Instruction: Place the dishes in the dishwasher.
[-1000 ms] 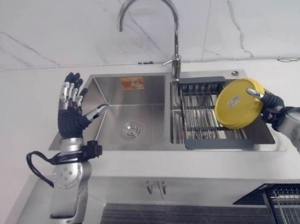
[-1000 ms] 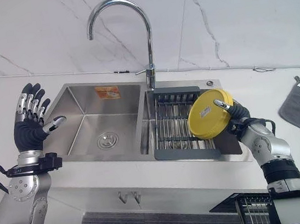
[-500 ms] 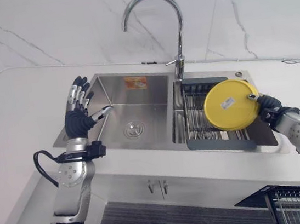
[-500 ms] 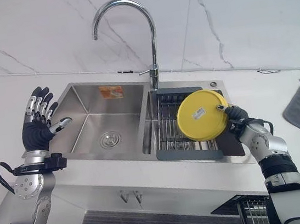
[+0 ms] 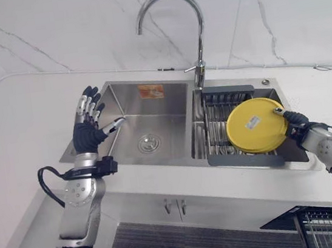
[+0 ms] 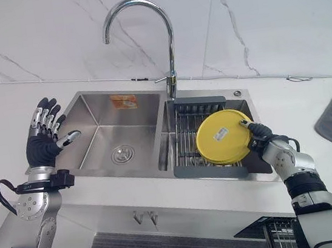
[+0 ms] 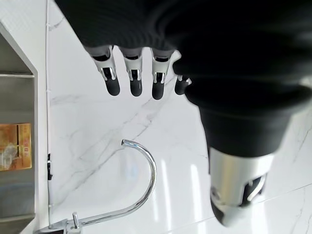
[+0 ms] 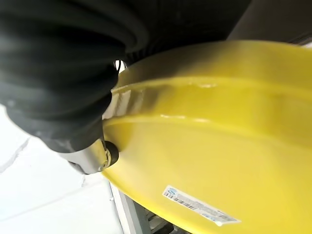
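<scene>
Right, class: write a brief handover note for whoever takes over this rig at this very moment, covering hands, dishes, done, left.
Left hand: open, raised over the sink's left edge, holding nothing.
Right hand: shut on the yellow plate, gripping its rim.
The plate is held tilted in the drying rack in the right basin, underside with its sticker facing the camera.
Done: plate gripped.
Left: carry it to the dishwasher; a wire rack shows at lower right.

Steel sink (image 5: 152, 110), curved faucet (image 5: 192, 29), marble wall (image 5: 49, 29)
</scene>
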`<state>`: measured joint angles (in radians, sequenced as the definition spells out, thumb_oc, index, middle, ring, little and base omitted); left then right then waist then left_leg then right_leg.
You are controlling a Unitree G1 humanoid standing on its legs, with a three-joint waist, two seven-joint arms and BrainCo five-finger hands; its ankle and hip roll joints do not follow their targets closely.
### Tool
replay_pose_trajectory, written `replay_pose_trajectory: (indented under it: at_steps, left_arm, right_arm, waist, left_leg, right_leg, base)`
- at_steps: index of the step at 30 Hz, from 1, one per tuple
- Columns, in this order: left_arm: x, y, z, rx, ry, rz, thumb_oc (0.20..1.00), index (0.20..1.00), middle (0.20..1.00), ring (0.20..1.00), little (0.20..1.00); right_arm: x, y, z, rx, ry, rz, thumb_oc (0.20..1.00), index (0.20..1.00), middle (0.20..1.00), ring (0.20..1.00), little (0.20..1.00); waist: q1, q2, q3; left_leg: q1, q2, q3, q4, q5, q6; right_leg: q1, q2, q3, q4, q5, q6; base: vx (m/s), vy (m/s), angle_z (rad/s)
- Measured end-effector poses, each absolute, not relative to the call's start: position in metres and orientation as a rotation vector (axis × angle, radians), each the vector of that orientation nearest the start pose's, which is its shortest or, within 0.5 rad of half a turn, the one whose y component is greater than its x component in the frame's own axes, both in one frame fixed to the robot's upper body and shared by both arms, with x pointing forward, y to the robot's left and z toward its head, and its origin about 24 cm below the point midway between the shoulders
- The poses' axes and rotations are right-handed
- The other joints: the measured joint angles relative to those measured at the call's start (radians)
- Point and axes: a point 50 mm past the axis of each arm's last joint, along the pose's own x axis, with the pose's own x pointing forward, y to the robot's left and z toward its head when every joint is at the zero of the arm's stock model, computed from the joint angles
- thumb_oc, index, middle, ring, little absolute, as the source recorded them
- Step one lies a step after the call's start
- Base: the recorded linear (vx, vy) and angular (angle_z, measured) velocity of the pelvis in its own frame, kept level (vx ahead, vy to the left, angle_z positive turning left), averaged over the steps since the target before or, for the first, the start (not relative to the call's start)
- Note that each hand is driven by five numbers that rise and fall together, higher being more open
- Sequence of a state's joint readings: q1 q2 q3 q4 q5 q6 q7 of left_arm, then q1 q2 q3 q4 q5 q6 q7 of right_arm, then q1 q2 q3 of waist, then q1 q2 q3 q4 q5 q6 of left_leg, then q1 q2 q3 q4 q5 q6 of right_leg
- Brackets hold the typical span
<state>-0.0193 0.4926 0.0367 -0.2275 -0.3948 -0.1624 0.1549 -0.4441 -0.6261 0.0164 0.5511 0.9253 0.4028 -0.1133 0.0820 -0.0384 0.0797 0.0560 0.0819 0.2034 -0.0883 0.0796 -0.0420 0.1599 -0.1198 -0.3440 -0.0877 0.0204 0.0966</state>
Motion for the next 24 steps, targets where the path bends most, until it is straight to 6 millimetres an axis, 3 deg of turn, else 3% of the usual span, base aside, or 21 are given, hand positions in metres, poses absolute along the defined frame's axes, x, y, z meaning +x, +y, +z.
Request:
replay_pose_trajectory:
  at_steps: [4, 8, 10, 14, 19, 22, 24]
  left_arm:
    - [0.244, 0.228, 0.135, 0.066, -0.391, 0.074, 1.000, 1.000, 1.000, 1.000, 1.000]
    - [0.235, 0.232, 0.128, 0.069, -0.362, 0.080, 1.000, 1.000, 1.000, 1.000, 1.000]
    - [0.231, 0.235, 0.124, 0.066, -0.349, 0.083, 1.000, 1.000, 1.000, 1.000, 1.000]
    - [0.230, 0.235, 0.123, 0.072, -0.342, 0.064, 1.000, 1.000, 1.000, 1.000, 1.000]
    - [0.225, 0.228, 0.118, 0.037, -0.346, 0.048, 1.000, 1.000, 1.000, 1.000, 1.000]
    - [0.223, 0.229, 0.119, 0.050, -0.371, 0.049, 1.000, 1.000, 1.000, 1.000, 1.000]
    - [0.225, 0.226, 0.124, 0.042, -0.408, 0.042, 1.000, 1.000, 1.000, 1.000, 1.000]
  right_arm:
    - [0.302, -0.267, 0.064, 0.472, 0.306, -0.158, 0.200, 0.200, 0.200, 0.200, 0.200]
    - [0.273, -0.253, 0.080, 0.441, 0.195, -0.069, 0.200, 0.200, 0.200, 0.200, 0.200]
    - [0.262, -0.255, 0.083, 0.480, 0.144, -0.085, 0.200, 0.200, 0.200, 0.200, 0.200]
    - [0.260, -0.263, 0.088, 0.516, 0.081, -0.123, 0.200, 0.200, 0.200, 0.200, 0.200]
    - [0.249, -0.264, 0.098, 0.573, 0.013, -0.096, 0.200, 0.200, 0.200, 0.200, 0.200]
    - [0.242, -0.263, 0.098, 0.602, 0.007, -0.075, 0.200, 0.200, 0.200, 0.200, 0.200]
    - [0.243, -0.262, 0.101, 0.641, -0.032, -0.076, 0.200, 0.200, 0.200, 0.200, 0.200]
  waist:
    - [-0.014, 0.000, 0.000]
    - [-0.056, 0.006, 0.003]
    - [-0.075, 0.007, 0.003]
    - [-0.108, 0.020, 0.004]
    - [-0.119, 0.063, 0.009]
    - [-0.105, 0.029, 0.028]
    - [-0.145, 0.061, 0.036]
  left_leg:
    - [0.000, 0.004, 0.004, 0.000, 0.000, -0.001]
    - [0.000, 0.011, 0.026, 0.000, -0.001, -0.002]
    - [0.000, 0.017, 0.030, 0.000, -0.001, -0.002]
    - [0.000, 0.034, 0.058, 0.000, 0.000, -0.012]
    - [0.000, 0.032, 0.071, 0.001, 0.002, -0.014]
    - [-0.048, 0.010, 0.014, 0.128, -0.005, -0.018]
    - [-0.008, -0.009, -0.002, 0.059, -0.051, 0.000]
  right_leg:
    - [-0.001, 0.005, 0.003, 0.000, -0.005, 0.000]
    - [-0.009, 0.007, 0.010, 0.000, -0.009, 0.002]
    - [-0.011, 0.011, 0.020, -0.001, -0.012, -0.001]
    - [-0.026, 0.026, 0.041, -0.005, -0.010, -0.006]
    - [-0.047, 0.033, 0.066, 0.000, -0.008, -0.009]
    - [-0.075, -0.008, 0.141, 0.001, 0.015, -0.018]
    - [-0.088, -0.007, 0.185, 0.002, 0.038, 0.002]
  base:
    - [0.02, -0.099, -0.01]
    - [0.01, -0.164, -0.09]
    - [0.01, -0.175, -0.12]
    - [-0.01, -0.104, -0.19]
    - [-0.09, 0.040, -0.14]
    - [-0.17, 0.296, -0.64]
    - [-0.13, 0.406, -0.72]
